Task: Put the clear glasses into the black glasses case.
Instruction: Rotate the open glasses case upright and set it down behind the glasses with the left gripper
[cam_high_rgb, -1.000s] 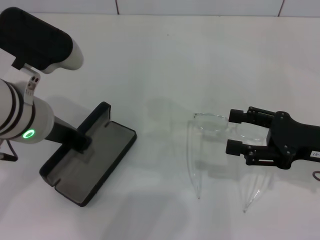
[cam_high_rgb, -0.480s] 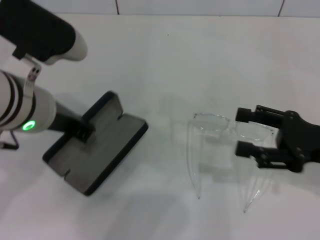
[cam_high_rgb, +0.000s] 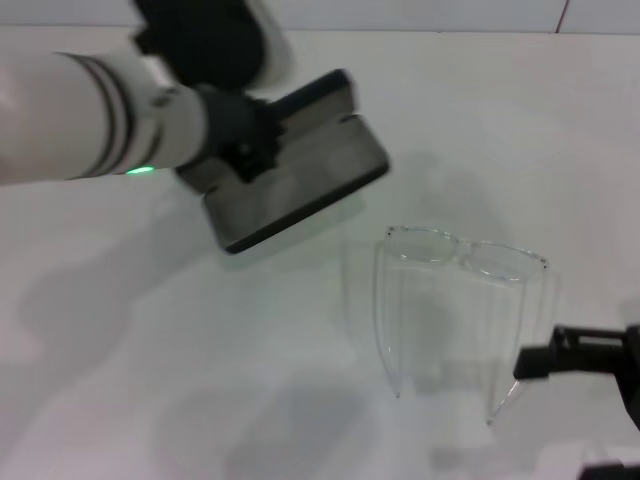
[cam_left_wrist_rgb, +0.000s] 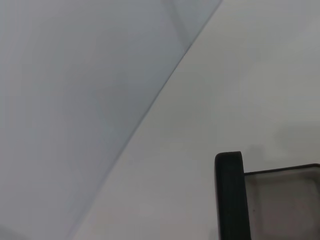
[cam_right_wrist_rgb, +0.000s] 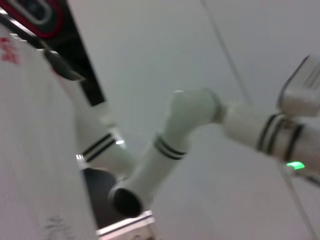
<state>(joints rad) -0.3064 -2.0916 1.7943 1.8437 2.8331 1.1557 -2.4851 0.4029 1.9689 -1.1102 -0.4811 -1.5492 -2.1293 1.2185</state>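
The black glasses case (cam_high_rgb: 300, 165) lies open, pale grey lining up, and is held above the table at the back left. My left gripper (cam_high_rgb: 248, 148) is shut on its left edge. The left wrist view shows only a black rim of the case (cam_left_wrist_rgb: 230, 197) and some lining. The clear glasses (cam_high_rgb: 462, 256) rest on the white table to the right of centre, lenses away from me, with both temples unfolded and pointing toward me. My right gripper (cam_high_rgb: 552, 412) sits at the lower right corner, open, near the tip of the right temple and touching nothing.
The white table (cam_high_rgb: 200, 350) spreads all around. A tiled wall edge runs along the back. The right wrist view shows my left arm (cam_right_wrist_rgb: 165, 145) and body, not the table.
My left gripper has lifted the case off the table and carried it back and to the right. The right gripper has drawn back from the glasses toward the lower right corner.
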